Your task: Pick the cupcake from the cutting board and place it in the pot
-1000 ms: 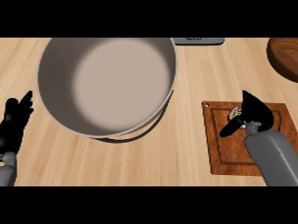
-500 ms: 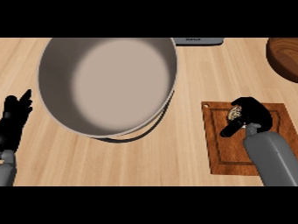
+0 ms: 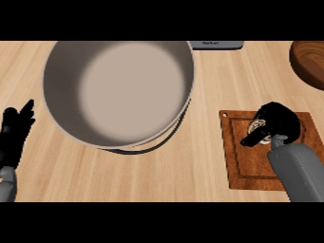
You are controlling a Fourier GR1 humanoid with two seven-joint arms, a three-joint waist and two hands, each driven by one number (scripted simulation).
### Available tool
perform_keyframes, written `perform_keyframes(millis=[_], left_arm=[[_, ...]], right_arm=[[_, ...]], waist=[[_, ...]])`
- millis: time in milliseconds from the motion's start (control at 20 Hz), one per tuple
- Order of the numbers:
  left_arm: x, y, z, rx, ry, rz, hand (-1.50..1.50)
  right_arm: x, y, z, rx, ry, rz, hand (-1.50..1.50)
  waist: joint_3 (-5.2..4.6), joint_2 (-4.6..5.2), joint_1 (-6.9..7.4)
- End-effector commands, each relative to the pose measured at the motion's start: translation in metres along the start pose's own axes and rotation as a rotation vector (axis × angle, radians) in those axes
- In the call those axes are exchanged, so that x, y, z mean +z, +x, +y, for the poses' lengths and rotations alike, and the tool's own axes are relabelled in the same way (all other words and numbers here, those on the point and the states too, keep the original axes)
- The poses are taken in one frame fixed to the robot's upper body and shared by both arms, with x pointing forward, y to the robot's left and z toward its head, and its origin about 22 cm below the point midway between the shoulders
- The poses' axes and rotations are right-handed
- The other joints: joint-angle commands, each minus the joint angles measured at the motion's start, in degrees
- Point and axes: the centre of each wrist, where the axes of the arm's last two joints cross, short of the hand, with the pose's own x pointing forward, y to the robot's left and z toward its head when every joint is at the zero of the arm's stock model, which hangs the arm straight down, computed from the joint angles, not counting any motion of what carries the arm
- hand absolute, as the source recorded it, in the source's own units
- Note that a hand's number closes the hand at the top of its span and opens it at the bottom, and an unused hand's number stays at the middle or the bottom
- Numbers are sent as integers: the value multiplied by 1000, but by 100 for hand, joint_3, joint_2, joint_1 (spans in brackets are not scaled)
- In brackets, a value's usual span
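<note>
right robot hand point(image 3: 276, 124) curled round cupcake point(image 3: 258, 127) | rectangular wooden cutting board point(image 3: 243, 161) | round grey pot point(image 3: 119, 92) — left robot hand point(image 3: 11, 137) straight-fingered

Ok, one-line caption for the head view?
Right hand curled over the cupcake on the cutting board, pot alongside, left hand resting open.

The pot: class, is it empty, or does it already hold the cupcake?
Empty: the pot shows only bare grey floor; the cupcake sits on the cutting board.
</note>
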Motion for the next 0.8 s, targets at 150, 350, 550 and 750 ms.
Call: perform_keyframes(millis=[150, 350, 550, 750], left_arm=[[-1, 10, -12, -3, -50, -47, 0], [-5, 19, -9, -12, -53, -56, 0], [-3, 19, -22, -5, -59, -39, 0], [-7, 14, 3, -2, -26, -26, 0]], right_arm=[[-5, 36, -63, 220, -90, -547, 150], [-4, 45, -94, 349, -128, -894, 150], [-30, 32, -148, 332, -289, -1017, 150], [-42, 27, -169, 126, -385, -1142, 150]], waist=[[29, 105, 367], [38, 161, 454], [37, 151, 355], [31, 102, 252]])
